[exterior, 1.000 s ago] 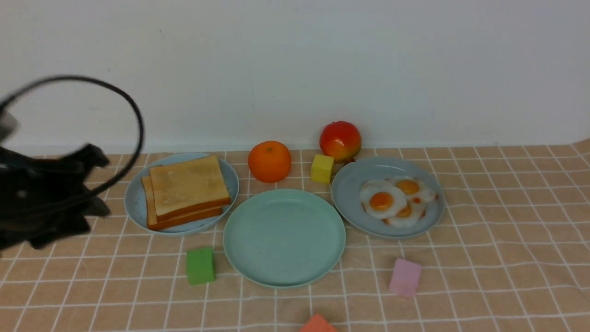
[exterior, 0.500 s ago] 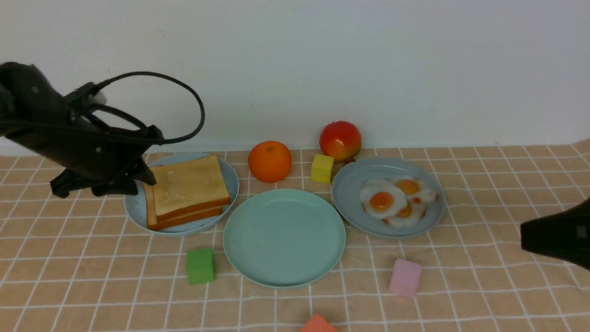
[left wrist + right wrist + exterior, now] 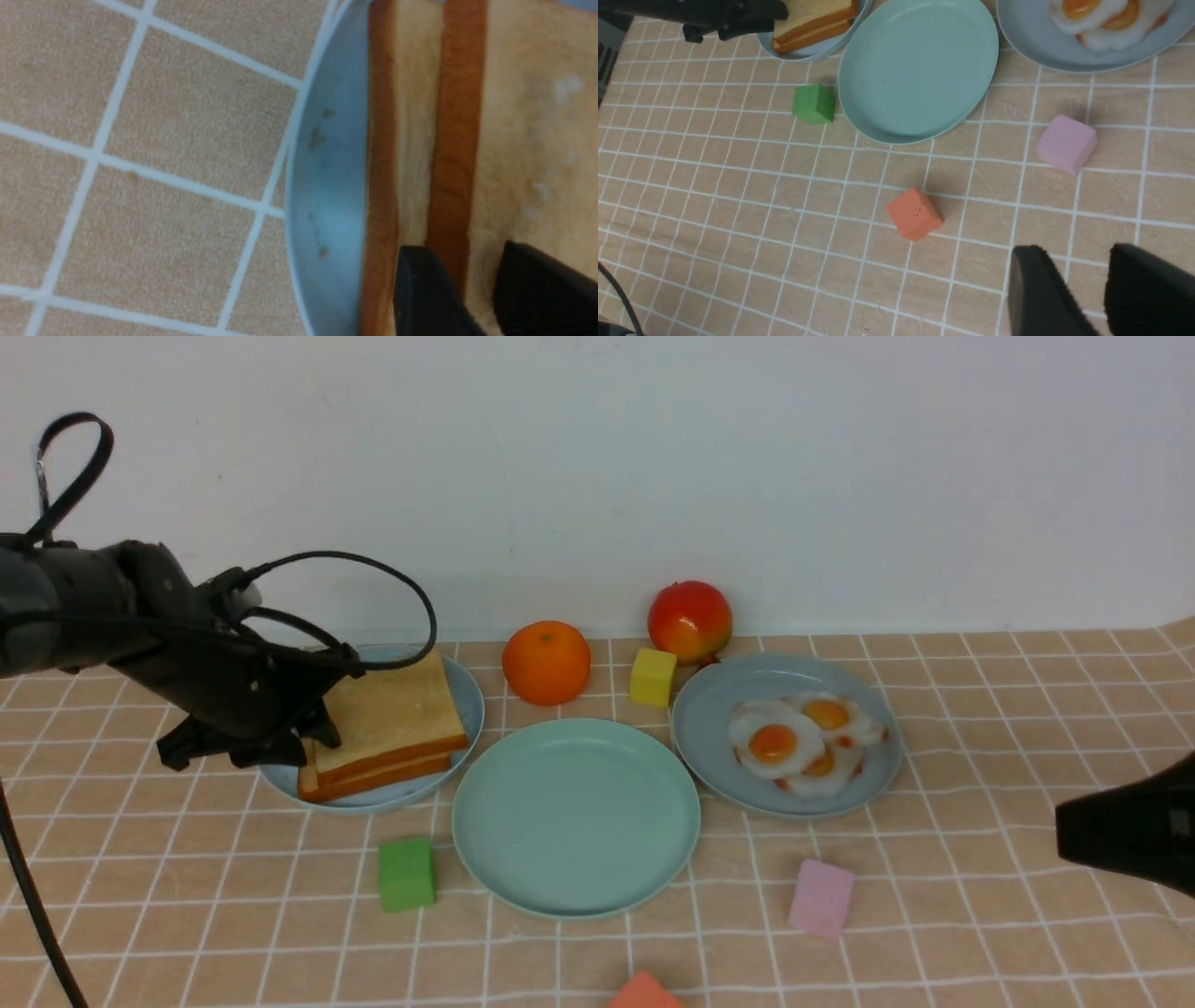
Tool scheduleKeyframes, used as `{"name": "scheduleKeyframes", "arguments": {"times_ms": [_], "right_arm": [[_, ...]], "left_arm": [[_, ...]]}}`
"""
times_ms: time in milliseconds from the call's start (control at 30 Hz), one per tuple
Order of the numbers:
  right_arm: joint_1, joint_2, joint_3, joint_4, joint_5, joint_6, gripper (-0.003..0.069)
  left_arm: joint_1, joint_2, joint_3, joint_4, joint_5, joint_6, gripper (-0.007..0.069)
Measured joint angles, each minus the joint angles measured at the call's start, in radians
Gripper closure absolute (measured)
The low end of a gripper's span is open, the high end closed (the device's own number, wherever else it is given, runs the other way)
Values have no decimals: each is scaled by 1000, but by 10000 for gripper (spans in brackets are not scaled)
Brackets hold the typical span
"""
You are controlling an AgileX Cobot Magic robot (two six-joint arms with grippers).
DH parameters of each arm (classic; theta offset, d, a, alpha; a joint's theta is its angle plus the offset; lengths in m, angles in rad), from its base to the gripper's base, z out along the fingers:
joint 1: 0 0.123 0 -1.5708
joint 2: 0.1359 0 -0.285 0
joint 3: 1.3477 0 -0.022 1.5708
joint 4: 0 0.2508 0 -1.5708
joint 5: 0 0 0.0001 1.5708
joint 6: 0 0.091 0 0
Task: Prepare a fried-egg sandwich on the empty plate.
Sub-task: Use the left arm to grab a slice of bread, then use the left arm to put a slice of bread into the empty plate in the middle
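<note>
A: Grippers?
B: The left gripper [image 3: 460, 247] is parted over the edge of the toast [image 3: 397, 709], holding nothing; the right gripper [image 3: 1071, 249] is parted too
A: Plates?
B: The toast sits on the blue plate [image 3: 470, 700]; the mint plate [image 3: 574, 817], bare, is at its 4 o'clock; the eggs [image 3: 775, 744] lie on the grey plate [image 3: 709, 709], 2 o'clock of the mint

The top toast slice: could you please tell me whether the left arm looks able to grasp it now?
Probably yes: the left gripper sits at the edge of the top toast slice with its jaws apart, and nothing blocks the way.
</note>
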Motion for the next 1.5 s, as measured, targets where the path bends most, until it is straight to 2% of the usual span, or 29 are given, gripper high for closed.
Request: {"name": "scheduleKeyframes", "arguments": {"times_ms": [100,233,267,333,567,733,833,1133,1367,1500], "right_arm": [[0,0,0,0,1,0,418],[0,0,0,0,7,0,418],[0,0,0,0,7,0,418],[0,0,0,0,17,0,418],[0,0,0,0,35,0,418],[0,0,0,0,35,0,418],[0,0,0,0,35,0,418],[0,2,0,-2,35,-1,418],[0,2,0,-12,35,-1,418],[0,2,0,-12,20,-1,418]], "left_arm": [[0,3,-4,-3,0,7,408],[0,2,-6,-9,12,42,537],[0,2,-6,-9,12,43,537],[0,-10,-6,-10,34,53,616],[0,-129,-6,-26,122,116,617],[-26,-229,-6,-121,176,209,617],[-99,-248,-5,-198,218,295,617],[-235,-164,70,-297,180,310,617],[-239,-65,83,-335,142,310,615],[-239,-53,83,-348,140,297,589]]}}
